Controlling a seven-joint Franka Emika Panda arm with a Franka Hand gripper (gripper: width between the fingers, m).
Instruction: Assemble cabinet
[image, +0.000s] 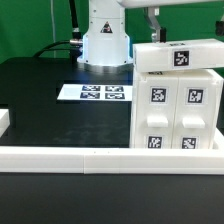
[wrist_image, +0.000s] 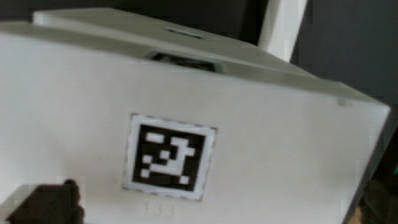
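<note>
Exterior view: the black worktop (image: 40, 95) carries the cabinet (image: 180, 115) at the exterior view's right, just behind the long white rail (image: 70, 156), which likely serves as a stop. The marker board (image: 95, 93) lies beside it. Above the cabinet hangs the tool (image: 152, 30), spread wide and empty, apparently lining up on it.

**Exterior view.** Lighting is bright and even. The cabinet (image: 178, 95) is close to overexposed, and the seams between its white panels are faint. The black table (image: 40, 100) shows a slight grey sheen towards its near side. Detail is coarse throughout, and fine edges are soft.

**Wrist view.** The picture is dimmer and greyer. The cabinet's top face is darker than its front. The marker (wrist_image: 171, 160) is readable, with fuzzy edges. The gripper finger (wrist_image: 45, 205) is a dark, out-of-focus shape.
</note>
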